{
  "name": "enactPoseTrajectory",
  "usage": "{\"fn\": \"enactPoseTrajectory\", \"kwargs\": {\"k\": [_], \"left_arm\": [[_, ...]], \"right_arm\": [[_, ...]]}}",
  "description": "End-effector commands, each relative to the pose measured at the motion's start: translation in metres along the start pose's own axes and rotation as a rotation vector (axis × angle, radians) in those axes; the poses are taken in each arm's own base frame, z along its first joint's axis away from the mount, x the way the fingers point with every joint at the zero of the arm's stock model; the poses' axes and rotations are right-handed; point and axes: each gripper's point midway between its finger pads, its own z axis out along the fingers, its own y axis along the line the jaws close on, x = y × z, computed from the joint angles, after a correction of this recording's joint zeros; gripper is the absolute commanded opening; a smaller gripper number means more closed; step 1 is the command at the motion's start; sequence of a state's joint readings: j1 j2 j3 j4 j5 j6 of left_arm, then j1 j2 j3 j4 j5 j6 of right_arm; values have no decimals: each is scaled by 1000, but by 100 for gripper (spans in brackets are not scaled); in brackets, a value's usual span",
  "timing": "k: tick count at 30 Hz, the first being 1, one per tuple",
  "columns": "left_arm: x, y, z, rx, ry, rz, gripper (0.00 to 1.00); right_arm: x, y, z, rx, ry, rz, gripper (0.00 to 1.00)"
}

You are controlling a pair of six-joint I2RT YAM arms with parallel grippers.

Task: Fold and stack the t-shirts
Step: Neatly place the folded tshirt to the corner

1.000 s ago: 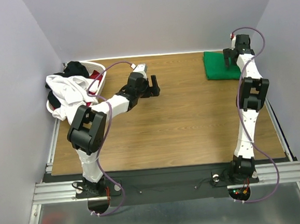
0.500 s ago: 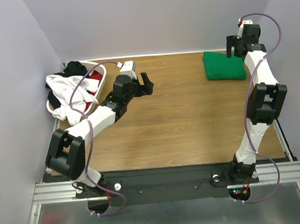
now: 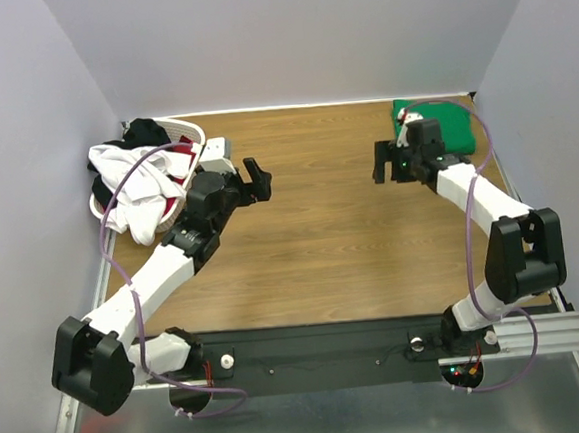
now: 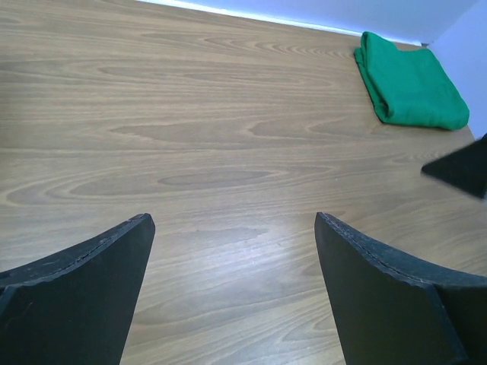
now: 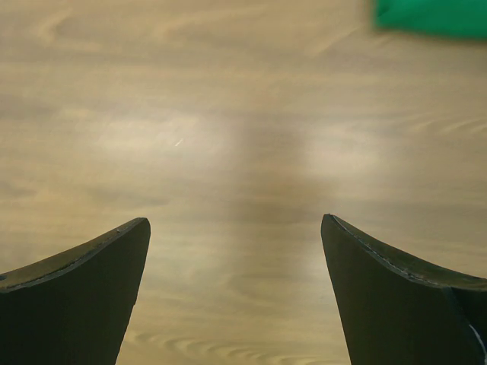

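Observation:
A folded bright green t-shirt (image 3: 451, 125) lies at the table's back right corner, also seen in the left wrist view (image 4: 411, 80) and at the top edge of the right wrist view (image 5: 430, 15). A white t-shirt (image 3: 131, 184), a black one (image 3: 144, 131) and a red one (image 3: 173, 204) are heaped in and over the basket at the back left. My left gripper (image 3: 256, 179) (image 4: 232, 220) hangs open over bare wood just right of the basket. My right gripper (image 3: 383, 161) (image 5: 234, 222) is open and empty over bare wood, left of and nearer than the green shirt.
The white lattice laundry basket (image 3: 195, 134) stands against the back left corner. Bare wooden tabletop (image 3: 331, 233) lies between the two grippers. A dark part of the right arm (image 4: 460, 167) shows at the right edge of the left wrist view. Walls close the back and sides.
The right arm swung from above the green shirt at the back right toward the table's middle. The left arm drew back to the left and nearer. Both grippers stayed open.

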State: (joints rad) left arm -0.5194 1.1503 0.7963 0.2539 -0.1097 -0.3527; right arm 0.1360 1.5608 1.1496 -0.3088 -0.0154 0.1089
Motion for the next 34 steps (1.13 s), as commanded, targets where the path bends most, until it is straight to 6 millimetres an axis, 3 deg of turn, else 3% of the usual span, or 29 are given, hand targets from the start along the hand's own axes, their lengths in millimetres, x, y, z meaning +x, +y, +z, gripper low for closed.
{"fn": "enactPoseTrajectory", "kwargs": {"k": [1, 4, 5, 6, 9, 12, 16, 34], "left_arm": [[-10, 8, -13, -28, -32, 22, 99], [-11, 8, -20, -22, -34, 33, 99], [-10, 9, -22, -24, -30, 34, 99], [-10, 9, -23, -24, -31, 34, 99], [-11, 8, -27, -9, -45, 26, 99], [-11, 8, -30, -11, -45, 16, 99], [-5, 7, -30, -16, -2, 15, 99], [-20, 19, -43, -94, -78, -4, 99]], "right_arm": [[6, 51, -18, -118, -53, 39, 100], [19, 72, -31, -179, -59, 26, 100], [38, 77, -31, -203, -29, 20, 100], [36, 81, -39, -228, -51, 35, 100], [55, 82, -48, -252, -35, 46, 100], [46, 77, -65, -238, -96, 39, 100], [40, 75, -71, -236, -126, 27, 100], [44, 68, -71, -208, -130, -2, 100]]}}
